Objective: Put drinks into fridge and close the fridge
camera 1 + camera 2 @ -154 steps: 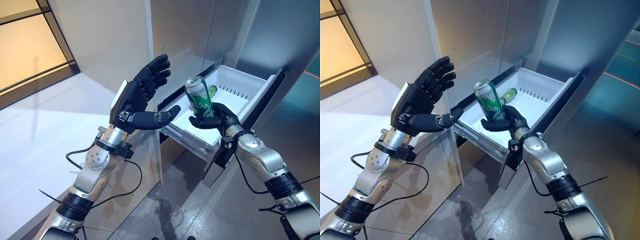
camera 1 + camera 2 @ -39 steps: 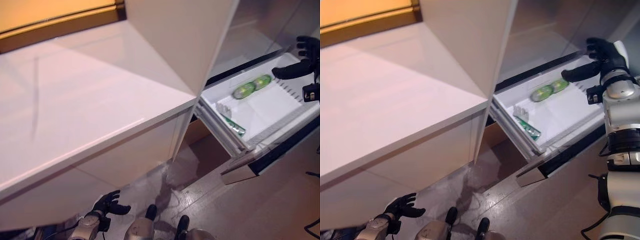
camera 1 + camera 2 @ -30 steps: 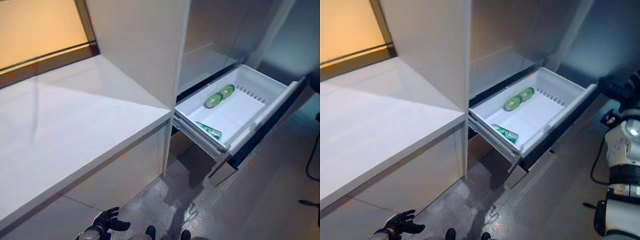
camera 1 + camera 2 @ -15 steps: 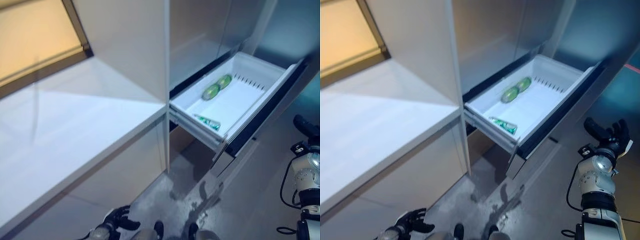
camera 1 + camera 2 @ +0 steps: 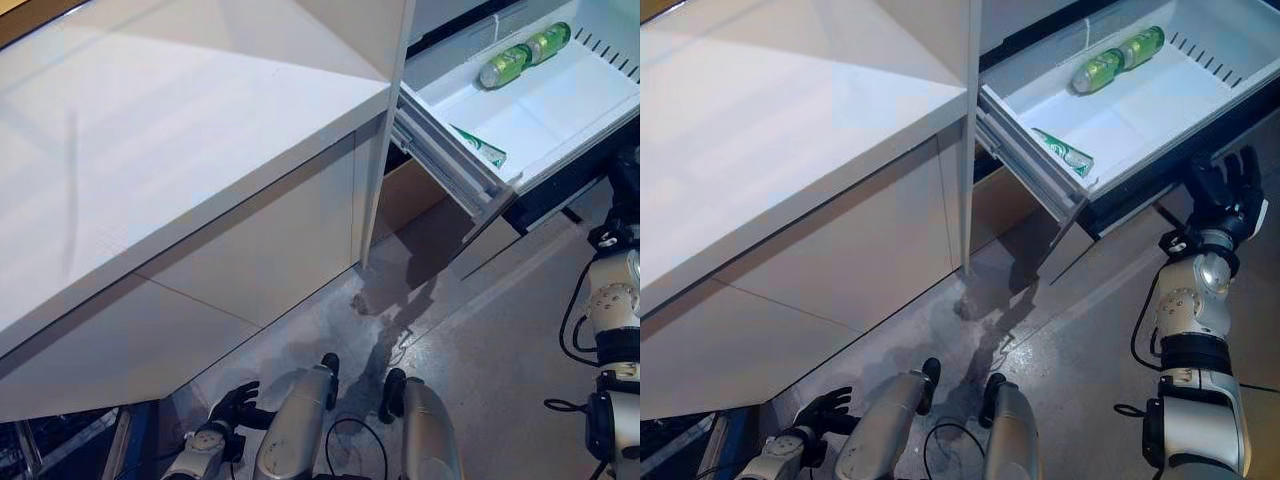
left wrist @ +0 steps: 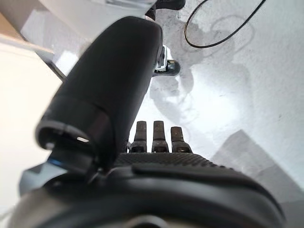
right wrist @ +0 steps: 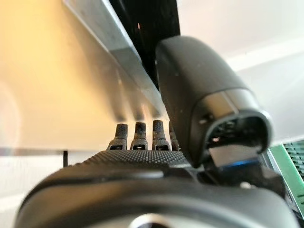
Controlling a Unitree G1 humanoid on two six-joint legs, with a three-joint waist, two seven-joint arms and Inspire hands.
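Since half a second earlier, my right hand [image 5: 1225, 195] had moved to just under the drawer's dark front panel, while the head camera had tilted down, so the whole scene shifted upward in both eye views. Nearest to me, low by the grey floor [image 5: 1080, 340], my left hand [image 5: 235, 405] hung with its fingers loosely spread and held nothing; its wrist view showed straight fingers [image 6: 154, 135] above bare floor. Farther out, I kept the right hand raised with fingers extended and empty, their tips [image 7: 142, 133] pointing at the metal-edged drawer front, though I could not tell whether they touched it. Beyond the hand, the white fridge drawer [image 5: 1200, 95] stood pulled out. One green can [image 5: 1063, 150] lay on its side near the drawer's front corner. Two more green cans [image 5: 1118, 60] lay end to end against the far wall of the drawer. To my left, a white counter [image 5: 150, 130] ran beside the fridge cabinet's upright edge.
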